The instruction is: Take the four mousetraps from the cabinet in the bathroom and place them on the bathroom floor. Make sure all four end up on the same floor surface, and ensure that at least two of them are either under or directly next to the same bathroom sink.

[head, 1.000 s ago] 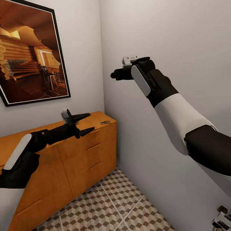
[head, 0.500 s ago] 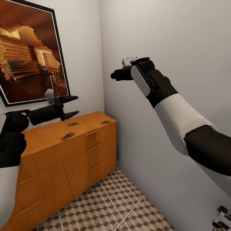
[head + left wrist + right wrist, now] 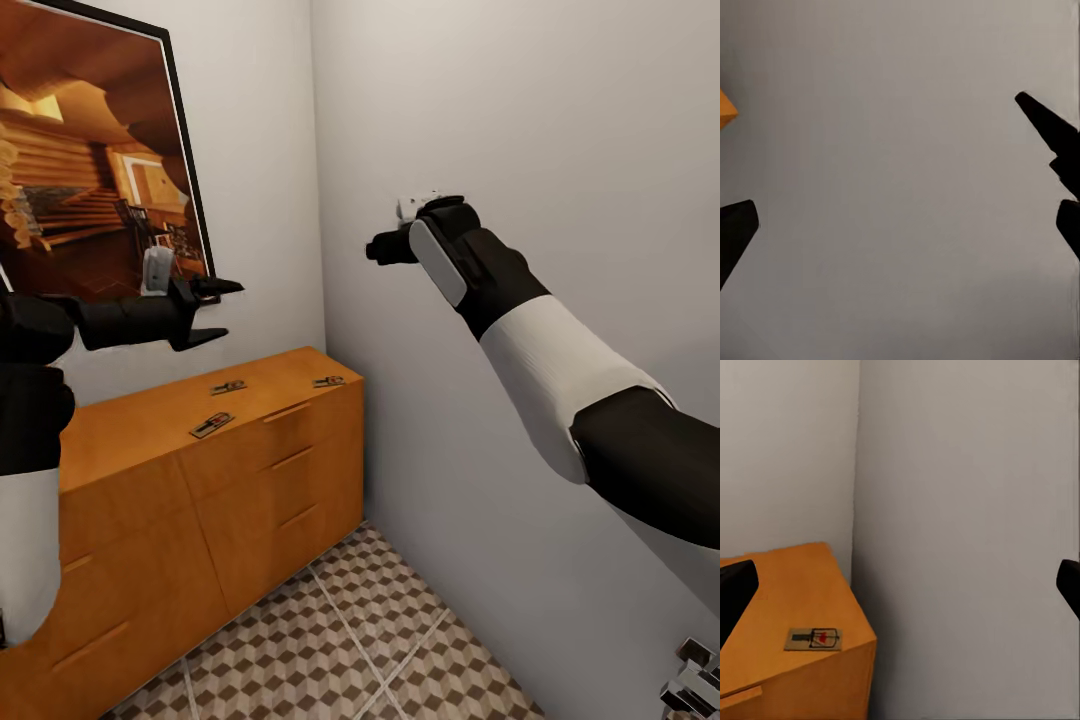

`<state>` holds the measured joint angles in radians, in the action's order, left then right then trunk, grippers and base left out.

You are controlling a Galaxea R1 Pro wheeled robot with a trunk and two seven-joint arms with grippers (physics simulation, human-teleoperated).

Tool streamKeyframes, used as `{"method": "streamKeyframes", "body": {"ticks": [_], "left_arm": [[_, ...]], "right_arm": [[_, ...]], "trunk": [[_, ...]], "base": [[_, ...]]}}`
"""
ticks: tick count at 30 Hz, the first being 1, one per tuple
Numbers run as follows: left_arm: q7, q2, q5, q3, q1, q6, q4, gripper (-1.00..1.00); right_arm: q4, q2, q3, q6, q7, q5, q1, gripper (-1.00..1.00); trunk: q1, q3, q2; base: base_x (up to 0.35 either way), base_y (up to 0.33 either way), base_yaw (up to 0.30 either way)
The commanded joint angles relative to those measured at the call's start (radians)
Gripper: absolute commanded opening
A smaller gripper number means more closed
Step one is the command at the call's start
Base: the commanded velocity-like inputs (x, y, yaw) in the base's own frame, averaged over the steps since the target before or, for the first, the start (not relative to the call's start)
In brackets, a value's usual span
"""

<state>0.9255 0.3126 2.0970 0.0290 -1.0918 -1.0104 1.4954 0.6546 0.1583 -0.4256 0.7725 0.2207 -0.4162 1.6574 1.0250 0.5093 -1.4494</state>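
The floor [image 3: 340,640], tiled in a brown, beige and white cube pattern, lies nearest, at the foot of the cabinet [image 3: 200,520]. The orange-brown cabinet runs along the left wall into the corner, its drawer fronts shut. On its top lie three mousetraps: one [image 3: 211,425] near the front edge, one [image 3: 228,386] further back, and one [image 3: 328,381] at the corner end by the right wall. In the right wrist view the corner trap [image 3: 813,638] lies flat near the cabinet's edge, with a red spot at its middle.

The left gripper [image 3: 222,310] hangs above the cabinet top, well clear of the traps, in front of the framed picture [image 3: 95,160] on the wall. Its jaws stand wide apart and empty.

The right gripper [image 3: 385,247] is raised high, close to the grey right wall [image 3: 560,150]. Its fingers sit at the far edges of the wrist view, so the jaws are spread wide, with nothing between them.
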Motion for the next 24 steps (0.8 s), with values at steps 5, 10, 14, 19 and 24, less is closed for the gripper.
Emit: {"method": "streamKeyframes", "body": {"ticks": [5,10,14,19,24], "left_arm": [[0.013,0.0,0.131,0.0,-0.14,-0.001,0.0,1.0],[0.014,-0.002,0.259,-0.001,-0.267,0.003,0.0,1.0],[0.013,-0.017,0.259,-0.001,-0.315,0.004,0.0,1.0],[0.01,-0.078,0.259,-0.001,-0.334,0.007,0.0,1.0],[-0.067,-0.217,0.259,0.0,-0.338,0.01,-0.002,1.0]], "right_arm": [[-0.028,0.001,-0.004,-0.001,0.044,-0.013,0.001,1.0],[-0.033,0.006,-0.004,0.0,0.047,-0.015,0.001,1.0],[-0.032,0.008,-0.005,0.003,0.044,-0.014,-0.003,1.0],[-0.023,0.009,-0.005,0.003,0.032,-0.013,-0.028,1.0],[-0.016,0.009,-0.006,0.002,-0.079,-0.012,-0.072,1.0]], "trunk": [[0.0,0.001,-0.001],[0.0,0.001,-0.001],[0.0,0.001,-0.001],[0.0,0.001,-0.001],[0.0,0.001,-0.001]], "base": [[0.0,0.0,0.0],[0.0,0.0,0.0],[0.0,0.0,0.0],[0.0,0.0,0.0],[0.0,0.0,0.0]]}}
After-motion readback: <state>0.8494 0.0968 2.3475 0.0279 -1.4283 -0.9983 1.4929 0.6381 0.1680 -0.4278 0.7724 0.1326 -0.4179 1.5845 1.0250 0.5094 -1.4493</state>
